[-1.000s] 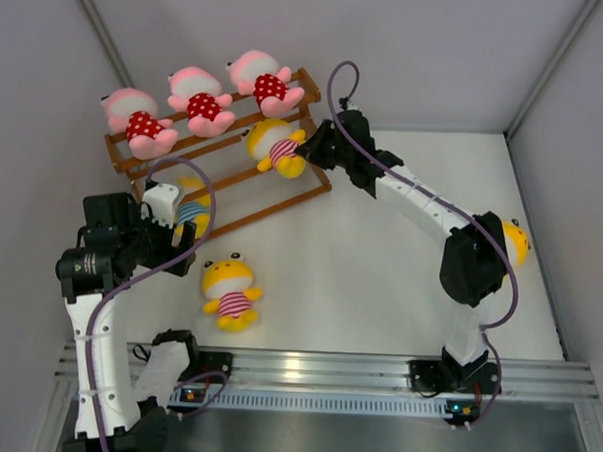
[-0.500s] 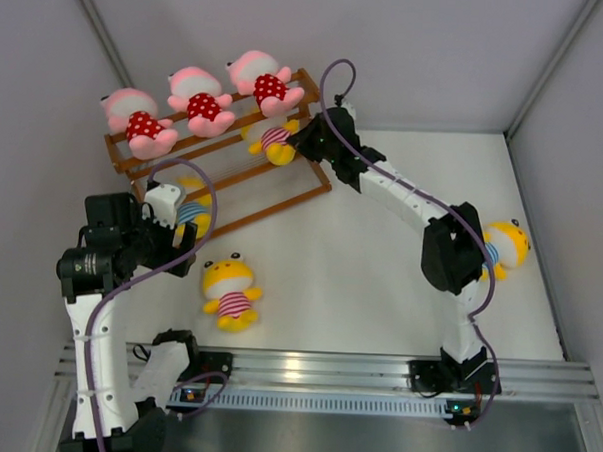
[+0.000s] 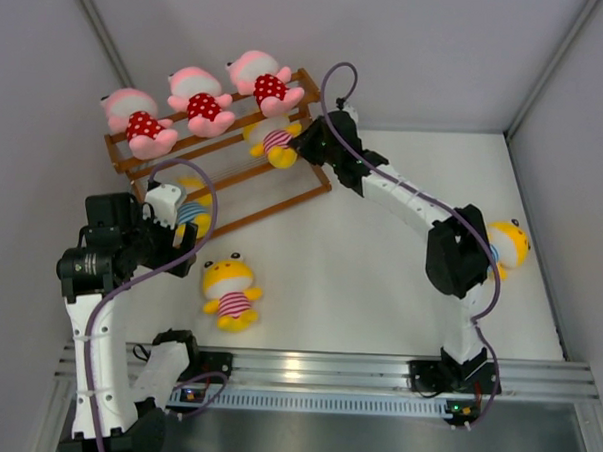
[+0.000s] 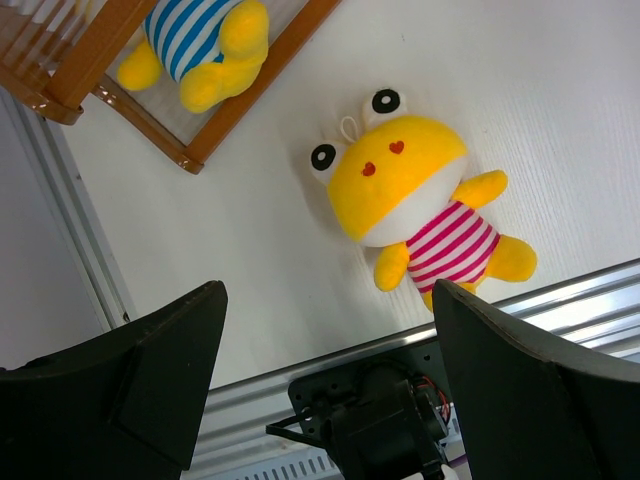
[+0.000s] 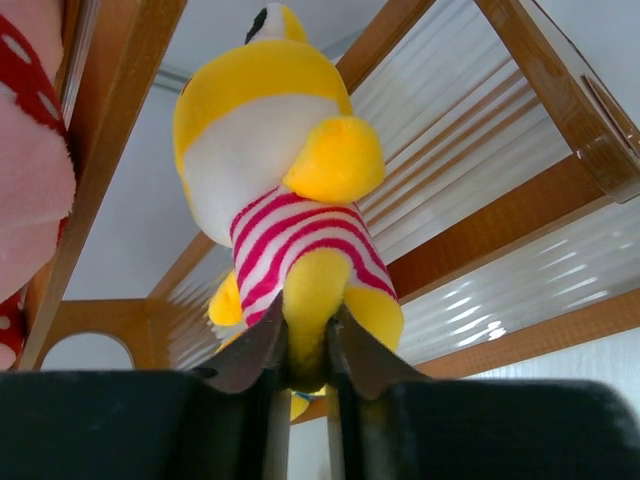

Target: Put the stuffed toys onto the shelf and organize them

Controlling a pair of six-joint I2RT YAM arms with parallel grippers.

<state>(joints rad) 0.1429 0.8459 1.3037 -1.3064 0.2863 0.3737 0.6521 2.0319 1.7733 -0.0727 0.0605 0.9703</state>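
The shelf [image 3: 282,203] stands at the back left. Three pink stuffed toys [image 3: 201,108] in red dotted dresses sit along its top tier. My right gripper [image 3: 307,141] is shut on the leg of a yellow pink-striped toy [image 5: 275,150], holding it on the middle tier's slats [image 5: 500,230]; the fingers [image 5: 255,355] pinch the leg. A yellow blue-striped toy [image 4: 195,35] lies on the lowest tier. Another yellow pink-striped toy [image 4: 400,190] lies face up on the table. My left gripper [image 4: 328,290] hangs open above the table near it, holding nothing.
A further yellow toy [image 3: 508,243] lies at the right, partly hidden behind the right arm's elbow [image 3: 458,258]. The metal base rail [image 3: 325,367] runs along the near edge. Grey walls close in on the left, back and right.
The right arm has stretched left and pushed the yellow pink-striped toy further into the shelf's middle tier. The left arm has not moved.
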